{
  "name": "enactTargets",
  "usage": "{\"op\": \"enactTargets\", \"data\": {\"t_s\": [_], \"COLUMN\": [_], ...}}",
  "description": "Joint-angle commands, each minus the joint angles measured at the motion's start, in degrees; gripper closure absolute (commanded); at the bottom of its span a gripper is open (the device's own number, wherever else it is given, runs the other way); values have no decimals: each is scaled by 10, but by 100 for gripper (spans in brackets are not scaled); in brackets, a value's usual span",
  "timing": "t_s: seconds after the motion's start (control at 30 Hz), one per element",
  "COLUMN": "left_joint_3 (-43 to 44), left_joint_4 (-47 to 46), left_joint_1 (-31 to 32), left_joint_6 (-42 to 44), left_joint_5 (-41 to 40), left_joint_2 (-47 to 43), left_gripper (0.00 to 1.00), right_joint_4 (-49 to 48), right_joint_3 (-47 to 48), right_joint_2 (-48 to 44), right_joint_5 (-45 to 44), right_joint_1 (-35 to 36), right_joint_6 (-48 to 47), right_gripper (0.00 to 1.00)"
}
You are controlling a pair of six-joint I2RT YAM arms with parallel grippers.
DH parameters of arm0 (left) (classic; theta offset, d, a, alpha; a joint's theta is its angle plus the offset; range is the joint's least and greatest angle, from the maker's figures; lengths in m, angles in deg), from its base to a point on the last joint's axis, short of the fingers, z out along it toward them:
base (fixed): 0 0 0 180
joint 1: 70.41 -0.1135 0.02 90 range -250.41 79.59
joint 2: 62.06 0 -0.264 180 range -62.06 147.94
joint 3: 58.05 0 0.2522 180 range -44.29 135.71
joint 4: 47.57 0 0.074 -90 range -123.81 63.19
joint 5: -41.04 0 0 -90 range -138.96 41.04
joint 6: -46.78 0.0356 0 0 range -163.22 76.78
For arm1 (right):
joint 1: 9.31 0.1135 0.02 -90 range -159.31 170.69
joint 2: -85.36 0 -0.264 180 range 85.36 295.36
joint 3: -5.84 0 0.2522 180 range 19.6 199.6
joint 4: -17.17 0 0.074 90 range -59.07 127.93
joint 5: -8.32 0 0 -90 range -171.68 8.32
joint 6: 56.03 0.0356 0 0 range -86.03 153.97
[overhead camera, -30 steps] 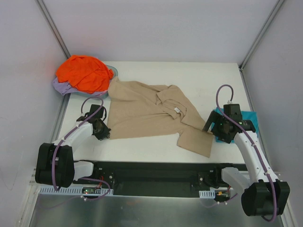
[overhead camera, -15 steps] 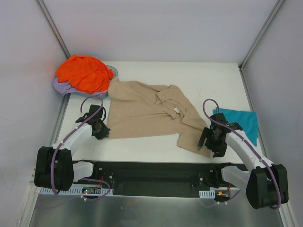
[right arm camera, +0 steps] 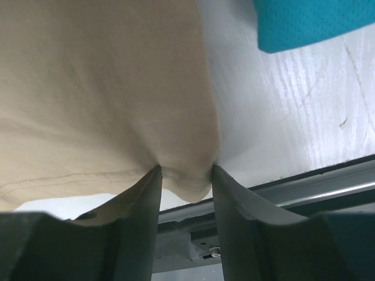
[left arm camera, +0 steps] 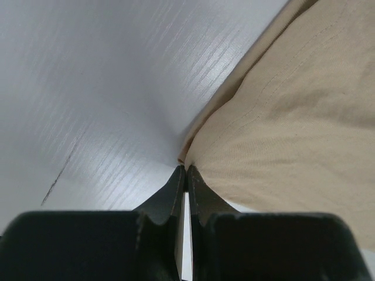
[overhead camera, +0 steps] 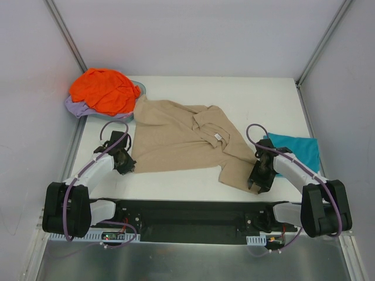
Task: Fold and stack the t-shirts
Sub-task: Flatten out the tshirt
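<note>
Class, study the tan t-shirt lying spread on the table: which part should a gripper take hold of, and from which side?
Its near corners, approached low from the outer sides. The tan t-shirt lies mostly flat, so only its edges offer a lip to pinch. The left gripper pinches the near-left corner; the right gripper straddles the near-right one.

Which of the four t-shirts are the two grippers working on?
The tan t-shirt, spread out mid-table; the orange t-shirt and lavender t-shirt lie heaped far left, the teal t-shirt at right, all untouched.
</note>
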Motion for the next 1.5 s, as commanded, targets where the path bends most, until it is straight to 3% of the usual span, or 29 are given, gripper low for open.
{"op": "enactTargets", "data": {"t_s": [0.0,0.13,0.17,0.23,0.27,0.5,0.8,1.1,1.27,1.47], "left_joint_3": [6,13,13,17,20,91,354,675,770,828], "left_joint_4": [8,8,9,10,10,16,28,39,46,46], "left_joint_1": [-1,-1,-1,-1,-1,-1,-1,-1,-1,-1], "left_joint_6": [9,8,8,9,10,12,31,70,82,94], "left_joint_5": [-11,-4,-2,8,12,50,53,2,9,12], "left_joint_2": [-20,-31,-34,-48,-55,-162,-270,-258,-238,-221], "left_gripper": [100,100,100,100,100,100,100,100,100,100], "right_joint_4": [-27,-60,-64,-70,-70,-15,26,45,22,8], "right_joint_3": [-1,-3,-1,6,20,169,448,764,883,933], "right_joint_2": [15,39,40,35,28,-111,-217,-227,-224,-205], "right_joint_5": [7,43,52,53,55,29,-70,-160,-174,-152], "right_joint_1": [3,2,3,3,3,2,-27,-31,-30,-30], "right_joint_6": [12,4,1,-6,-11,-54,-81,-155,-192,-207], "right_gripper": [61,78,88,98,99,99,99,99,99,99]}}
